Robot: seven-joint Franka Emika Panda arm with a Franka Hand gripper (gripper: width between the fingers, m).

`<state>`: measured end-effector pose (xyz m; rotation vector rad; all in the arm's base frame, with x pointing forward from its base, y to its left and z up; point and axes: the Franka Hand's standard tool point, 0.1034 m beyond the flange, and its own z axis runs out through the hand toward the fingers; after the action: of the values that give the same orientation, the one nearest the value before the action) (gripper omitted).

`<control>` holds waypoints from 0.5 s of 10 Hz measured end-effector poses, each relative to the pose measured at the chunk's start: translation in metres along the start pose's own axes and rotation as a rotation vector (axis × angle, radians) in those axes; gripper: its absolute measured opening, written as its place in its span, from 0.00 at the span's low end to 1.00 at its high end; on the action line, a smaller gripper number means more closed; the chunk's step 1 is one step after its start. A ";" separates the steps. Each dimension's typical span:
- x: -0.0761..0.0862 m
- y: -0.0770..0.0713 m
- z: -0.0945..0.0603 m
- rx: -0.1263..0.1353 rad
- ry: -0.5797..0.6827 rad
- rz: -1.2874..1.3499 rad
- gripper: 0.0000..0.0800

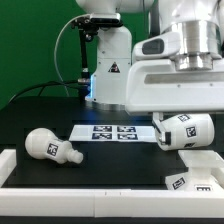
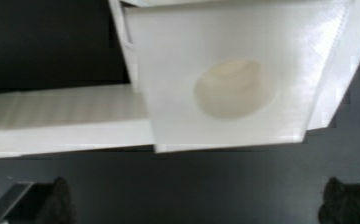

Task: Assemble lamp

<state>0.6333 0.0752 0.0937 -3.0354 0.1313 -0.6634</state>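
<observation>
Closest in, the square lamp base (image 1: 192,172) lies flat in the counter's front corner at the exterior view's right, braced against the white rail (image 1: 80,190), probably to steady it for the bulb (image 1: 45,147), while the gripper (image 2: 191,205) hovers above, fingers (image 2: 24,204) spread wide and empty.

The arm (image 1: 190,35) hangs at the exterior view's upper right, near the camera, with its wrist pointing down at a slant. In the wrist view the gripper (image 2: 191,203) shows two dark, blurred fingertips (image 2: 31,203) set wide apart, with nothing between them.
</observation>
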 end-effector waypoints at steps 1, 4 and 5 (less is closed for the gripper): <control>0.005 0.009 -0.006 -0.002 -0.067 0.014 0.87; 0.019 0.026 -0.010 -0.012 -0.077 0.027 0.87; 0.019 0.026 -0.010 -0.012 -0.077 0.026 0.87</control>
<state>0.6448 0.0472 0.1094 -3.0598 0.1735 -0.5451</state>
